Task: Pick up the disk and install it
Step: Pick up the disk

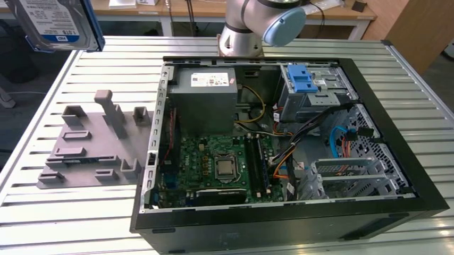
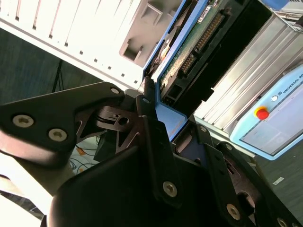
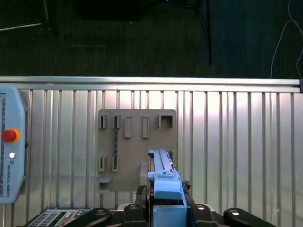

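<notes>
Through my cameras I see the slatted table (image 1: 85, 212) carrying the open computer case (image 1: 284, 228), the grey moulded holder (image 1: 85, 154) beside it, and the disk (image 1: 57, 21) raised over that holder, its blue frame clamped between the gripper's (image 3: 165, 203) fingers (image 2: 154, 142).

A robotics lab or workshop: a slatted metal worktable (image 1: 64, 212) carries an opened computer case (image 1: 284, 138) and a grey moulded holder (image 1: 92, 143), the robot arm's base (image 1: 241, 40) stands at its far edge, a red-buttoned teach pendant (image 3: 9, 151) lies close by, and wooden desks (image 1: 184, 8) stand behind
</notes>
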